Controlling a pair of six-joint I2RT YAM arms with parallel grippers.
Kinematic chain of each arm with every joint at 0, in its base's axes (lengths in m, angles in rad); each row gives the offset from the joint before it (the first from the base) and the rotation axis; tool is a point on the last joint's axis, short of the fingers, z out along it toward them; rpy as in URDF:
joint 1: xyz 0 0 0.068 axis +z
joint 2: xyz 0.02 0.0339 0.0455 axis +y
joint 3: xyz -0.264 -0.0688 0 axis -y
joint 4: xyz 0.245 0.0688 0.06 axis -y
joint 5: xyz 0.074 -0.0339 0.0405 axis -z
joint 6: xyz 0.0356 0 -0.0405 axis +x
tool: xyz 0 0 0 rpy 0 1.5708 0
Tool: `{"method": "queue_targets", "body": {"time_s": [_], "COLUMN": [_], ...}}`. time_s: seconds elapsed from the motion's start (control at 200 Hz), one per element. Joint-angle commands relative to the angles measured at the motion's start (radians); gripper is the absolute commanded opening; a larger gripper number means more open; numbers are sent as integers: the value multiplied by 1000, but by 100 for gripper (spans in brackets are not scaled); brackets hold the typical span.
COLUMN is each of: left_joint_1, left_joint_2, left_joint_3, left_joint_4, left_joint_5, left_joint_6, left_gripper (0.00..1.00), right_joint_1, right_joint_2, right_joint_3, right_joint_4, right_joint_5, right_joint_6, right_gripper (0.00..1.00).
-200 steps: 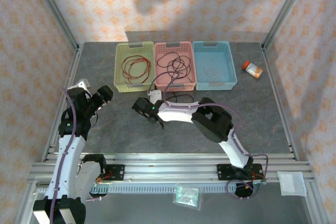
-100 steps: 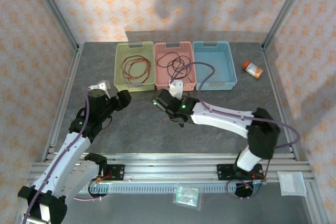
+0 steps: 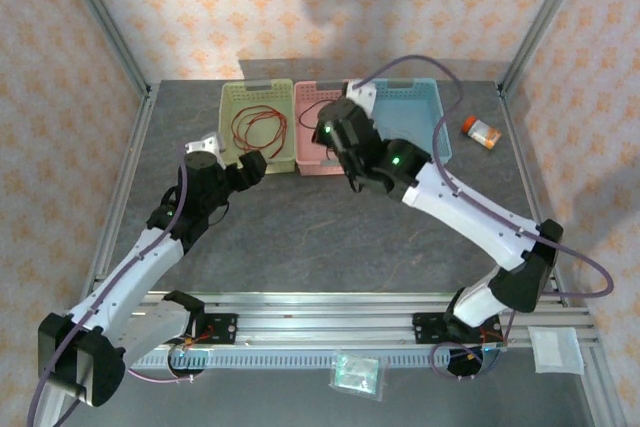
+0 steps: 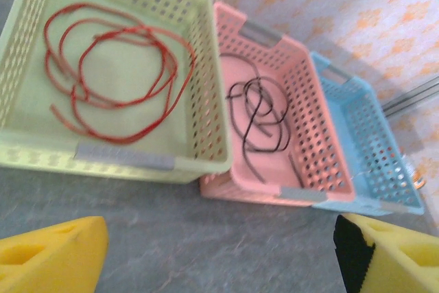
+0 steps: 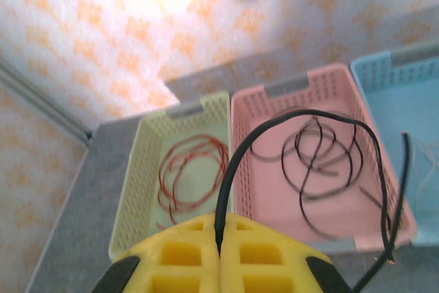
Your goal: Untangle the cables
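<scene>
Right gripper [image 5: 219, 241] has its yellow pads pressed together on a black cable [image 5: 302, 113], which rises from between them, arches over the pink basket [image 4: 312, 121] and hangs down with its free end past that basket's near right corner. Left gripper [image 4: 219, 252] has its fingers spread wide with nothing between them, well above the table [image 3: 300, 237] just in front of the green basket [image 4: 123, 158].

Three baskets stand side by side at the far edge: green, pink, blue. One orange bottle [image 3: 482, 131] lies on the table to the right of them. The green basket holds one red cable [image 4: 140, 31], coiled in loose loops. The pink one holds black loops [image 4: 257, 90]; whether one strand or more, I cannot tell. What lies in the blue basket [image 4: 357, 142] is too faint to make out.

A second ago the right gripper was down at the table in front of the pink basket; now it is raised above it. The left arm, then drawn back near the left edge, has reached forward to the green basket, and its fingers have widened.
</scene>
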Motion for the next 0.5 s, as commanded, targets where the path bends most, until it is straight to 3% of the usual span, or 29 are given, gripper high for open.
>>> {"method": "queue_targets", "body": {"time_s": [0.0,0.135,0.24,0.38,0.496], "left_joint_1": [-7,-5,-5,-2,2], "left_joint_2": [20,16,-5,-39,-62], "left_joint_3": [56,35,6,-42,-84], "left_joint_4": [94,171,216,253,264], "left_joint_5": [-51,-65,-73,-110,-194], "left_joint_6": [37,41,55,91,121], "left_gripper": [88,92,99,99,99], "right_joint_1": [-70,-143,-174,-213,-226], "right_joint_2": [108,248,357,495,573], "right_joint_3": [76,175,238,317,358], "right_joint_4": [20,54,70,62,55], "right_joint_5": [-112,-217,-228,-245,-268], "right_joint_6": [-93,-137,-160,-158,-147], "right_gripper": [0,0,0,0,11]}}
